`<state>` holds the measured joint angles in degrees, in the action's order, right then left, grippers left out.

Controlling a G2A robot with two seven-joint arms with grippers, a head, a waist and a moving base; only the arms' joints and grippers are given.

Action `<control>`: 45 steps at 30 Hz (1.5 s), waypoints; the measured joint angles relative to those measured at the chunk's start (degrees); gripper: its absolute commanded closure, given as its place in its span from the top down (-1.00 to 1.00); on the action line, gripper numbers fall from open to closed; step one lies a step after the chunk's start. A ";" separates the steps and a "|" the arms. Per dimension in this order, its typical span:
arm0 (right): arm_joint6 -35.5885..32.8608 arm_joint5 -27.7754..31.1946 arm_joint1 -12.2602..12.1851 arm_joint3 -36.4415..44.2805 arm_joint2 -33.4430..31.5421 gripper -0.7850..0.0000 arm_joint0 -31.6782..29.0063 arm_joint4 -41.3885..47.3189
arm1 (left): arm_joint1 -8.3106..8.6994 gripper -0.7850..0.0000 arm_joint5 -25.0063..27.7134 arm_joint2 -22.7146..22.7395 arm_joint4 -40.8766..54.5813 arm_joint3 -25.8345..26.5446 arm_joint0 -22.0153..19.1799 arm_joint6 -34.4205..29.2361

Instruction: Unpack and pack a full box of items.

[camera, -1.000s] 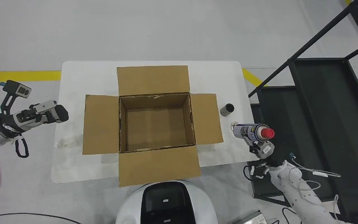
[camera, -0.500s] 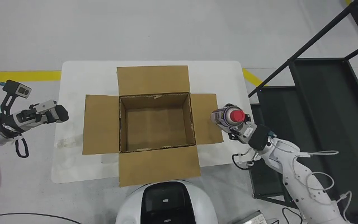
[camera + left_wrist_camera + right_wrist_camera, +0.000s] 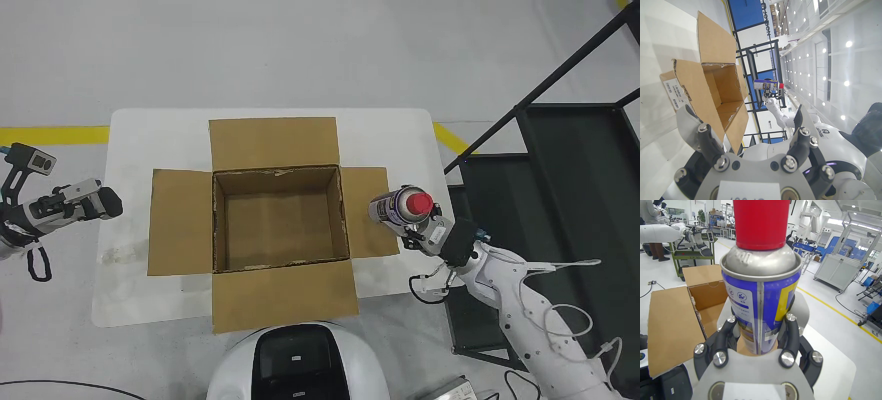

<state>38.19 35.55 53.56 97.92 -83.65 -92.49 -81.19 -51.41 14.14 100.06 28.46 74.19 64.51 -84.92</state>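
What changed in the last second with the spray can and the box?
The right pincer, shut on the spray can, carried it from the right edge of the table toward the box, to above the outer edge of its right flap. Nothing was picked up or let go. The box and the open left pincer stayed put.

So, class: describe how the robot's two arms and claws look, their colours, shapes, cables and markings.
Each claw, left claw and right claw, has a grey metal base plate with silver screws and a white label, black linkages and two pale grey fingers. The right arm is white, smooth, jointed shells, with thin cables looping by its wrist.
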 measured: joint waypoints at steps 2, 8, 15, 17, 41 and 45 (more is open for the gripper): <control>0.00 0.00 0.00 0.00 0.00 -1.00 0.00 0.00 | 0.00 1.00 0.00 0.00 0.00 0.00 0.00 0.00; -0.07 0.01 0.00 0.07 0.03 -1.00 0.02 0.00 | 0.00 1.00 0.00 0.00 0.00 0.00 0.00 0.00; -13.29 8.77 -0.45 8.58 0.45 -1.00 4.59 -0.93 | 0.00 1.00 0.00 0.00 0.00 0.00 0.00 0.00; -19.44 13.09 -0.60 11.38 1.52 -1.00 6.55 0.00 | 0.00 1.00 0.00 0.00 0.00 0.00 0.00 0.00; -83.46 15.21 6.84 -3.71 39.97 -1.00 49.24 28.38 | 0.00 1.00 0.00 0.00 0.00 0.00 0.00 0.00; -86.64 14.51 8.36 -6.89 44.36 -1.00 52.48 29.42 | 0.00 1.00 0.00 0.00 0.00 0.00 0.00 0.00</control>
<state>-48.45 50.06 61.92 91.04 -39.29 -40.01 -51.77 -51.41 14.14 100.06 28.46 74.19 64.51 -84.92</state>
